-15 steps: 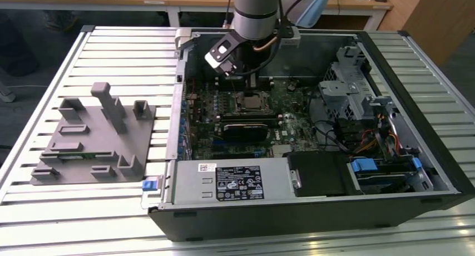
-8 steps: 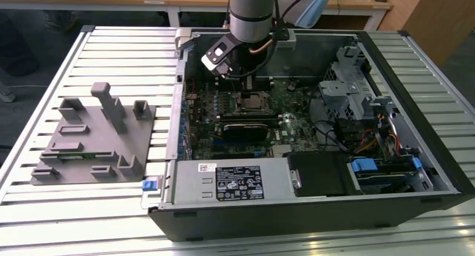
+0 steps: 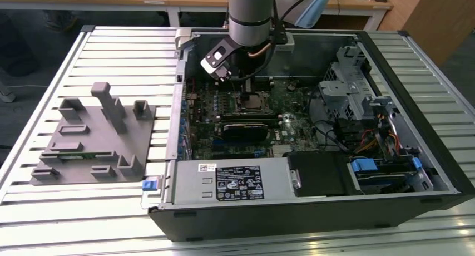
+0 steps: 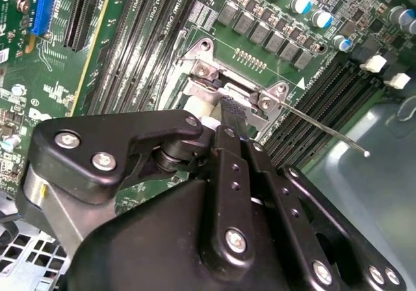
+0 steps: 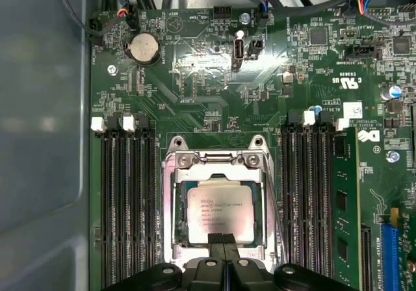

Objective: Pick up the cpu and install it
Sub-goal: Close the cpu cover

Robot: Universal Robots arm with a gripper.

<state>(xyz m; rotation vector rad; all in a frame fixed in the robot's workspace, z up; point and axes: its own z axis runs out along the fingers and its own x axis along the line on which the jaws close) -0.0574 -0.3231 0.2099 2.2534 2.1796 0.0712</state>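
Slatted metal table [image 3: 89, 211], with an open black computer case [image 3: 312, 222] lying on it. A grey plastic fixture plate [image 3: 89, 150] sits beside the case on the exterior view's left. Silver-grey robot arm [image 3: 248, 16] reaches down into the case over the green motherboard [image 5: 195, 89]. Small square cpu with pale silvery top [image 5: 218, 206] lies flat inside the silvery metal socket frame [image 5: 170, 206], between two banks of black memory slots [image 5: 127, 200]. Black gripper [image 5: 223, 239] is over one edge of the cpu; can't tell if it's touching. Jaws are clenched together, nothing visible between them. In the second wrist view, the gripper is also over that socket.
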